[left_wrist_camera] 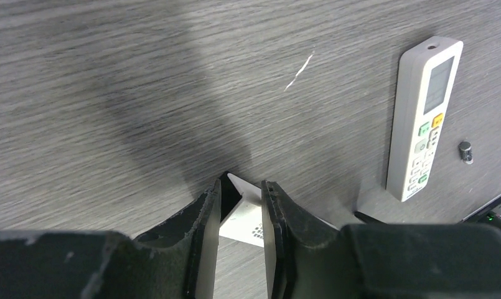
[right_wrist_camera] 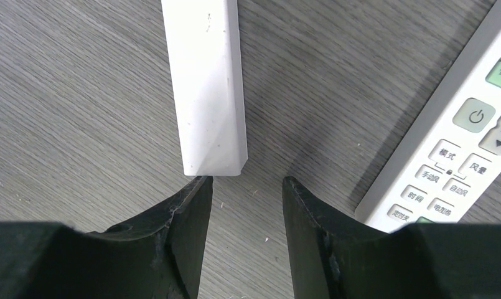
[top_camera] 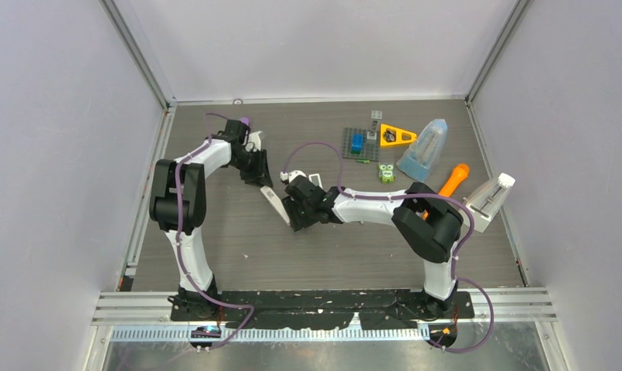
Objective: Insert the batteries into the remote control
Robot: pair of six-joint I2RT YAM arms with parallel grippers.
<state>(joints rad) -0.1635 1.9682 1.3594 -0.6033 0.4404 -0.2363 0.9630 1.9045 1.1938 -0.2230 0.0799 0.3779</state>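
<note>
Flanking a white bar (top_camera: 275, 205) that lies aslant at the centre of the grey wood-grain worktop (top_camera: 238, 247), the left claw (top_camera: 261, 184) sits at its far end and the right claw (top_camera: 292, 219) at its near end, seen from above. At the far right, well apart from both, are a grey baseplate (top_camera: 354, 144), an orange triangle (top_camera: 397, 137), a clear bottle (top_camera: 425, 151), a green toy (top_camera: 385, 173) and an orange carrot toy (top_camera: 453, 179).

From the left wrist, the left claw (left_wrist_camera: 241, 184) straddles the white bar's (left_wrist_camera: 244, 212) tip with its fingers narrowly apart; whether they are pressing on it cannot be told. To the right the remote control (left_wrist_camera: 425, 118) lies face up on the worktop (left_wrist_camera: 111, 93), and a blackish battery (left_wrist_camera: 465, 151) sits just right of it, not touching.

From the right wrist, the right claw (right_wrist_camera: 246, 180) stands with jaws apart over the worktop (right_wrist_camera: 79, 93). The white bar's (right_wrist_camera: 207, 93) squared end lies just beyond the finger at the view's left. The remote control (right_wrist_camera: 459, 143) runs aslant at right, buttons up.
</note>
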